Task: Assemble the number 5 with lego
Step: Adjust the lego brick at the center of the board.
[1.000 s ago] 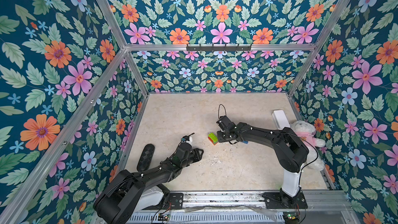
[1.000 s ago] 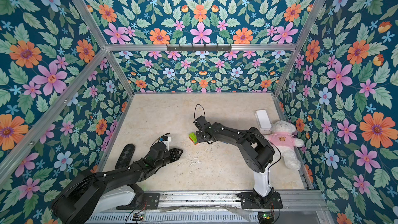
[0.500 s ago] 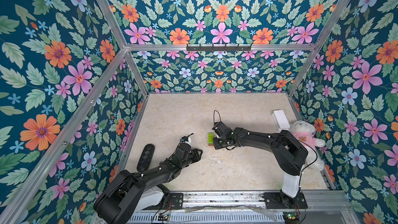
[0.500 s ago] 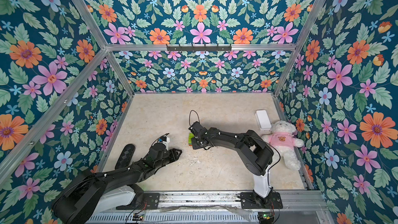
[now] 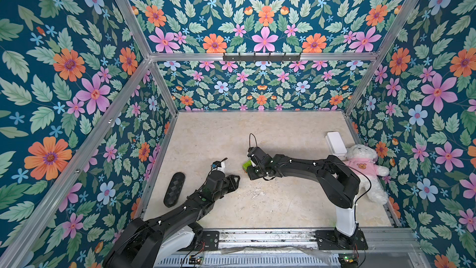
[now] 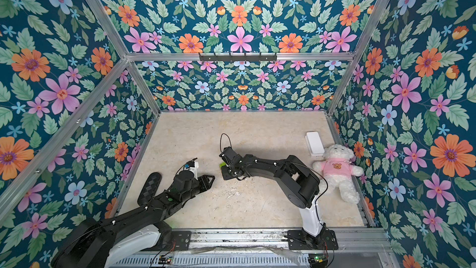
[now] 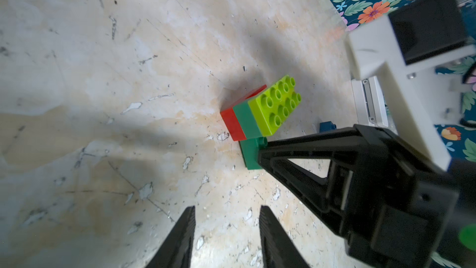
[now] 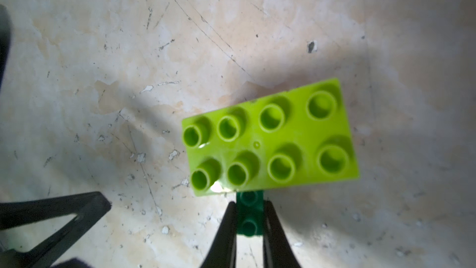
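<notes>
Well apart from the teddy bear, out on the table: the lego stack. Built in three layers, with a red brick lowest against the tabletop, a green layer in between and a lime-green brick uppermost, studs turned toward the right wrist camera. Mostly covered by the right arm in both top views, with only a lime sliver on show there.

Pressed together on a small dark-green brick: the right gripper, one finger on each flank. Sits directly ahead of those fingertips, tucked against one long side of the lime-green brick, near that side's middle. Cannot tell whether joined to the stack or merely butted against it.

Four studs long and two wide on top, with the long axis crosswise to the right gripper's fingers. Two studs in a row on the small dark-green brick, lined up along the fingers, so at a right angle to that long axis.

Farther from the teddy bear than the stack: the left gripper, spread, nothing between its fingers, aimed at the stack, near but not touching.

Peeking out behind a right finger in the left wrist view: a small blue piece, too hidden to make out.

Just beside the teddy bear: a white box.
</notes>
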### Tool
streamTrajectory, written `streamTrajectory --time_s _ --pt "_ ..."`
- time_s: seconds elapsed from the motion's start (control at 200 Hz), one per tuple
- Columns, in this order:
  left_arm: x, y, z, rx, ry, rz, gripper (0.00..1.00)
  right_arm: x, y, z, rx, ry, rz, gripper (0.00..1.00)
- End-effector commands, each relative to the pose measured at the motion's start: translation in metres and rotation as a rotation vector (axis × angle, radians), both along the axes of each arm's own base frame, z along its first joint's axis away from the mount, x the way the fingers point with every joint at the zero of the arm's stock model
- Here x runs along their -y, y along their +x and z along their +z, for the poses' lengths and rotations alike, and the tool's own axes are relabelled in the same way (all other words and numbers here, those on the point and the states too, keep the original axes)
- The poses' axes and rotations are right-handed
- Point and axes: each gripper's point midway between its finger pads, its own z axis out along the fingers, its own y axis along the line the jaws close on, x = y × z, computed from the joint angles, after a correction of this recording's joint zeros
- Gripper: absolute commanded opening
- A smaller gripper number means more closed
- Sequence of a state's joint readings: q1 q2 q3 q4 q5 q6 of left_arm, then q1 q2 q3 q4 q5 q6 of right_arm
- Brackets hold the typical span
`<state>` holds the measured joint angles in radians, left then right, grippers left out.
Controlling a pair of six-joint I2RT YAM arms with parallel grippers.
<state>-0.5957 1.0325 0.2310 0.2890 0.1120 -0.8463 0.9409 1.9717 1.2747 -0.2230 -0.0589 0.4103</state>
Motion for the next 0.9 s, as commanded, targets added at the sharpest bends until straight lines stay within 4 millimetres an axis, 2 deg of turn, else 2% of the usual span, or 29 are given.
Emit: streamTrajectory --time_s 0.0,0.155,0.27,0.44,0.585,0.655,0.665,0.68,0.895 --pt "0.0 0.007 0.006 0.017 0.014 0.002 0.46 -0.006 -0.001 0.004 0.0 0.032 0.013 0.06" --pt "0.018 0.021 0.021 0.031 -0.075 -0.045 0.57 0.011 -0.01 0.018 0.016 0.023 0.008 0.06" --pt "0.03 0.035 0.032 0.043 -0.142 -0.066 0.6 0.029 -0.017 0.028 0.036 0.006 -0.008 0.05" --pt "0.043 0.05 0.032 0.025 -0.169 -0.085 0.64 0.052 -0.017 0.043 0.071 0.007 -0.049 0.06" --pt "0.046 0.058 0.02 -0.025 -0.173 -0.065 0.63 0.065 -0.009 0.047 0.085 0.005 -0.086 0.06" --pt "0.046 0.06 0.014 -0.054 -0.169 -0.056 0.59 0.071 -0.004 0.046 0.086 -0.001 -0.103 0.06" --pt "0.046 0.06 0.012 -0.059 -0.167 -0.055 0.58 0.071 -0.002 0.056 0.101 0.02 -0.106 0.06" --pt "0.046 0.06 0.012 -0.062 -0.164 -0.055 0.57 0.072 -0.001 0.06 0.107 0.028 -0.108 0.06" --pt "0.042 0.062 0.006 -0.066 -0.13 -0.039 0.48 0.075 0.011 0.068 0.131 0.015 -0.108 0.06"
